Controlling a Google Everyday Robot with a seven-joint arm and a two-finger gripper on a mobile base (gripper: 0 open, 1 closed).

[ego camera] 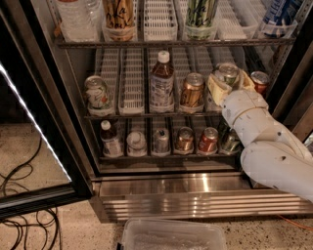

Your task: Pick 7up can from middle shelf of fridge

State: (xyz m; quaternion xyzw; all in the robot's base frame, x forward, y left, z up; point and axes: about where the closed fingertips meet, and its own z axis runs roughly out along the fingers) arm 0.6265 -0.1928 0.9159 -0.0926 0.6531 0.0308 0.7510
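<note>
Gripper (229, 84), cream-coloured, mounted at end of bulky white jointed arm (266, 146). Positioned inside tall stainless-steel display fridge (195, 188), at right part of dark wire middle shelf (131, 93) fitted with white slotted plastic lane trays. Set right at silver-topped aluminium 7up can (228, 72), covering most of its greenish body. Could not tell whether clamped on it or loose.

7up can: stood upright on middle shelf, between gold-orange can (192, 90) on one side and red can (259, 80) on the other, the red can nearest the fridge's right wall.

Also logged on middle shelf: brown drink bottle with white cap (162, 83), just beside gold-orange can; white-and-green can with red mark (96, 93), in far left lane, well apart from gripper.

Upper shelf: clear plastic bottle (78, 19), tan-and-black tall can (120, 17), green-and-white tall can (200, 14), blue-and-white container (279, 14); tops of all cut off by frame edge.

Lower shelf: small white-capped bottle (110, 139) at left, then row of cans (185, 139), the rightmost partly hidden behind white jointed arm.

Black-framed glass door (44, 195): stood open at left.

Clear plastic bin (173, 237): sat on speckled floor (78, 229), below fridge base grille.

Black cables (22, 215): lay loose on floor at lower left.
</note>
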